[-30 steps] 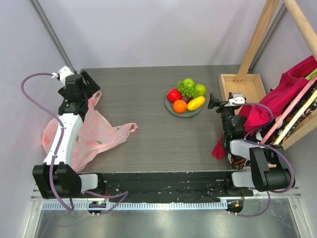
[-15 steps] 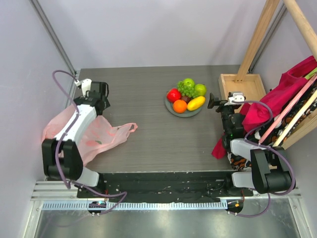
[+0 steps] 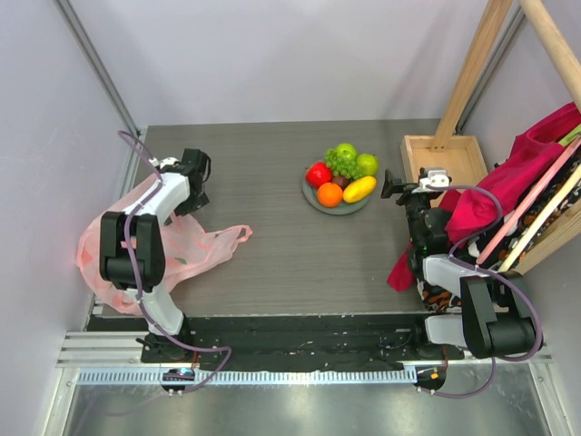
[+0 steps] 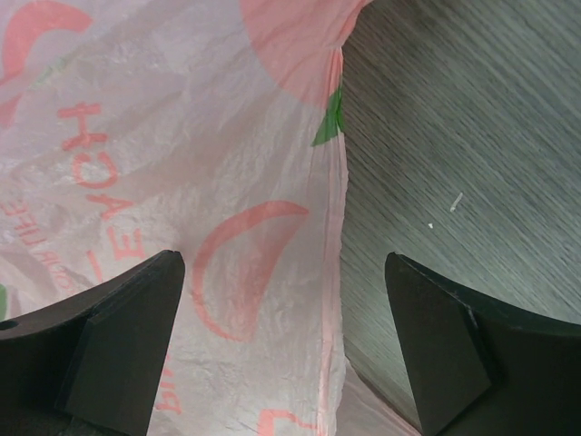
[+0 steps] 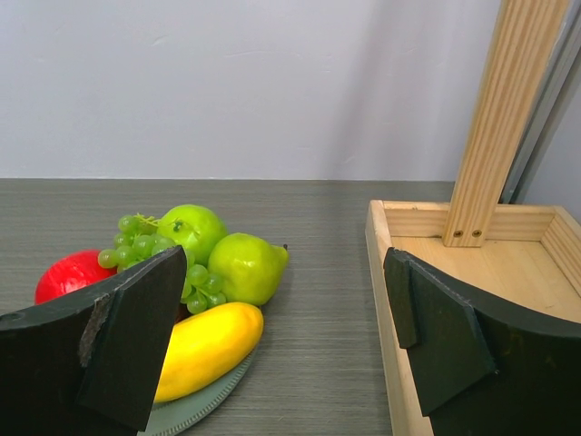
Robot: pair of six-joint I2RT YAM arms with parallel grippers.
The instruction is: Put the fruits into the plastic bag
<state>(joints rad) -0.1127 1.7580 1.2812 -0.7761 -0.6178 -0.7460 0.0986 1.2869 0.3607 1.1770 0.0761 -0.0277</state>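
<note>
With the left claw and right claw both spread wide and empty, the fruits sat on a plate far across the bench from the flat bag, whose thin film might slip from a pinch.

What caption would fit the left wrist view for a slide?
Open left gripper hovers over the edge of the pink plastic bag on the grey table.
</note>
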